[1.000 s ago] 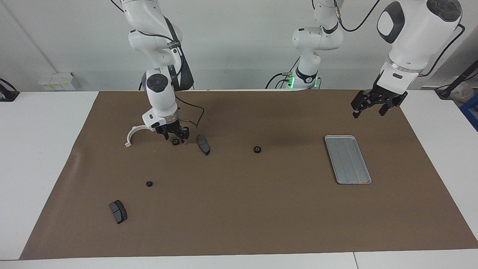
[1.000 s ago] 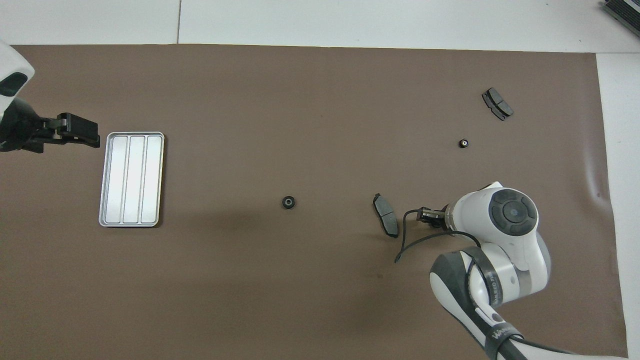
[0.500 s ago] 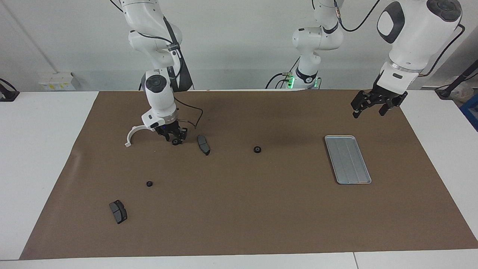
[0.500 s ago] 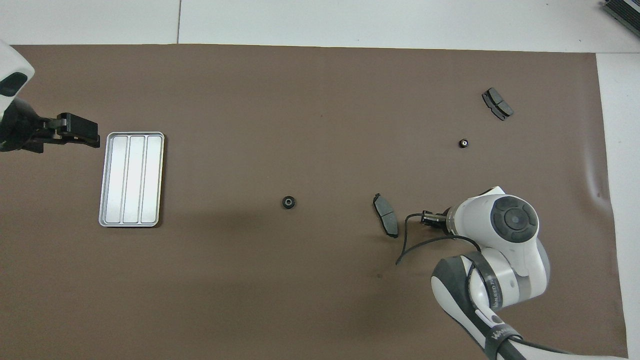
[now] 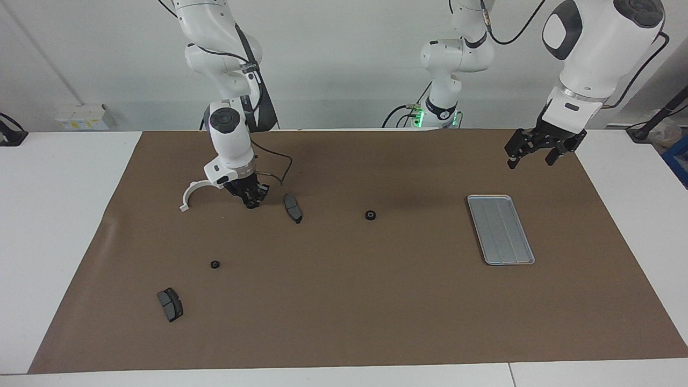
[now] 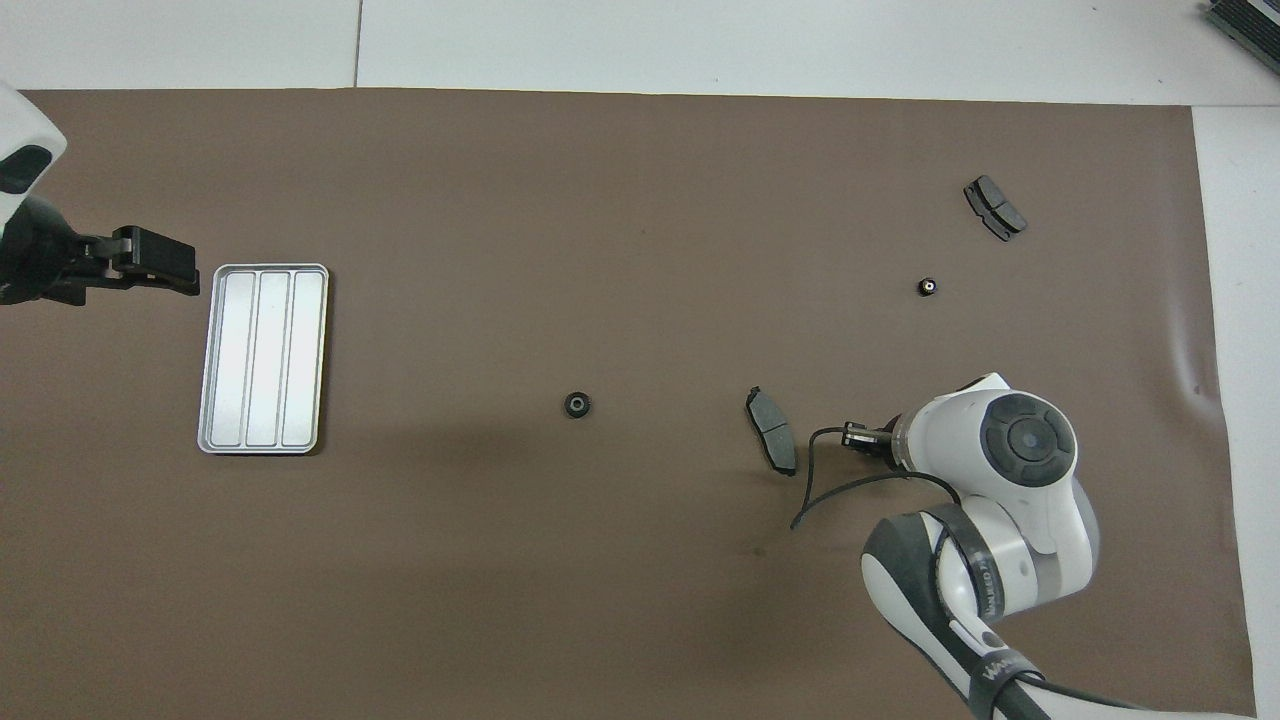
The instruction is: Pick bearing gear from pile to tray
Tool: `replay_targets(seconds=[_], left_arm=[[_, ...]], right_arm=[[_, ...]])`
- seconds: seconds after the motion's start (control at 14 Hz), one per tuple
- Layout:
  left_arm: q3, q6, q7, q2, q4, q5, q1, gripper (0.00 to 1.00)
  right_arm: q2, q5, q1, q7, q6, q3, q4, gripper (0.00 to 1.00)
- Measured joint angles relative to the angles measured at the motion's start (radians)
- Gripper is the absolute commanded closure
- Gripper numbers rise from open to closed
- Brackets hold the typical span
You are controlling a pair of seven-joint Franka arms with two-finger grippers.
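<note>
Right gripper [image 5: 251, 203] down on mat, clenched around small black ring between white bracket [image 5: 189, 194] and grey pad [image 5: 293, 208]. Left gripper [image 5: 532, 157] waits spread, up near my tray [image 5: 500, 229].

A brown mat [image 5: 344, 301] covers most of the white counter [image 5: 48, 226], leaving bare white strips at both ends and along the edge farthest from the robots. The mat's edge toward the right arm's end is slightly rippled. A pale box [image 5: 81, 117] sits against the wall at the right arm's end. A blue object [image 5: 678, 160] and a dark stack [image 6: 1248, 28] show partly at the frame edges.
</note>
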Motion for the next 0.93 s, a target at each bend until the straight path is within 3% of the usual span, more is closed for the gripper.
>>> replay_targets(seconds=[0.5, 0.71, 0.93], left_arm=[[-0.044, 0.032, -0.045, -0.003, 0.0, -0.004, -0.038, 0.0], [-0.057, 0.036, -0.202, 0.022, -0.003, -0.004, -0.165, 0.0], [-0.062, 0.129, -0.415, 0.12, -0.015, -0.004, -0.331, 0.0]], right_arm=[[0.0, 0.0, 0.0, 0.0, 0.004, 0.001, 0.053, 1.0], [0.003, 0.0, 0.0, 0.0, -0.042, 0.001, 0.103, 1.0], [0.026, 0.0, 0.0, 0.0, -0.149, 0.002, 0.21, 1.0]])
